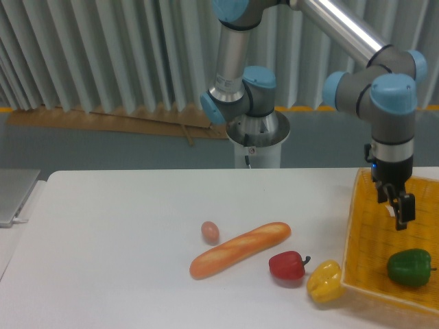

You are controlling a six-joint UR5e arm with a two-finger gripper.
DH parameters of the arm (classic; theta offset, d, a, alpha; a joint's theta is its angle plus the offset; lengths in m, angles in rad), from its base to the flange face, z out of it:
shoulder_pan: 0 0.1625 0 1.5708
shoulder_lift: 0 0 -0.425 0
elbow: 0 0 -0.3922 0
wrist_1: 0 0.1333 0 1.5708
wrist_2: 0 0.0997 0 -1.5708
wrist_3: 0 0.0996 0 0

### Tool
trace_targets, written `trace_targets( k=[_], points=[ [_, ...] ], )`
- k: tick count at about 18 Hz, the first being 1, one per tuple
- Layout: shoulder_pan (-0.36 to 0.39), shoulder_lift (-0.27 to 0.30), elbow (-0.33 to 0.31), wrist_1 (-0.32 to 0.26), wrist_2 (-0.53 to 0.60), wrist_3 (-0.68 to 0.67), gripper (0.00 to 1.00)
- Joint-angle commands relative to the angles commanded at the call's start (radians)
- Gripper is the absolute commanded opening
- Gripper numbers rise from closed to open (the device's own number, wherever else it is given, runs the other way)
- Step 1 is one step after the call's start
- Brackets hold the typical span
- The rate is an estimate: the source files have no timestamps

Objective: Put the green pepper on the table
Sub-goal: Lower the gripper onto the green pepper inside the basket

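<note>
Green pepper (409, 267) in the yellow woven basket (370, 247), gripper (401, 214) above it.

The gripper hangs at the pepper's 12 o'clock, apart from it, holding nothing; its fingers are wide open. At the pepper's 9 o'clock, on the white table (110, 247), lie a yellow pepper (324, 282), red pepper (287, 265), baguette (240, 249) and egg (210, 232). Grey corrugated wall (103, 55) behind.

Single raised front view over table (123, 233)
</note>
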State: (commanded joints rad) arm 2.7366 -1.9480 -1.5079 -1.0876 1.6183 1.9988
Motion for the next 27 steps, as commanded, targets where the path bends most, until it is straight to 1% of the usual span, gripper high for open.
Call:
trace_targets(
  k=[3, 5, 9, 11, 13, 15, 18, 21, 23, 27],
  points=[
    [-0.002, -0.038, 0.0, 0.002, 0.0, -0.002, 1.0],
    [0.0, -0.052, 0.002, 0.0, 0.0, 0.0, 1.0],
    [0.02, -0.042, -0.002, 0.0, 0.0, 0.012, 1.0],
    [0.028, -0.046, 0.018, 0.003, 0.0, 0.0, 1.0],
    [0.031, -0.054, 0.058, 0.005, -0.002, 0.008, 1.0],
    [0.037, -0.06, 0.067, 0.006, -0.003, 0.008, 1.0],
    [0.029, -0.083, 0.086, 0.052, -0.012, 0.003, 1.0],
    [0.028, -0.094, 0.107, 0.063, -0.015, 0.005, 1.0],
    [0.025, -0.104, 0.11, 0.104, -0.014, 0.002, 1.0],
    [0.025, -0.135, 0.106, 0.141, -0.015, 0.005, 1.0]
  ],
)
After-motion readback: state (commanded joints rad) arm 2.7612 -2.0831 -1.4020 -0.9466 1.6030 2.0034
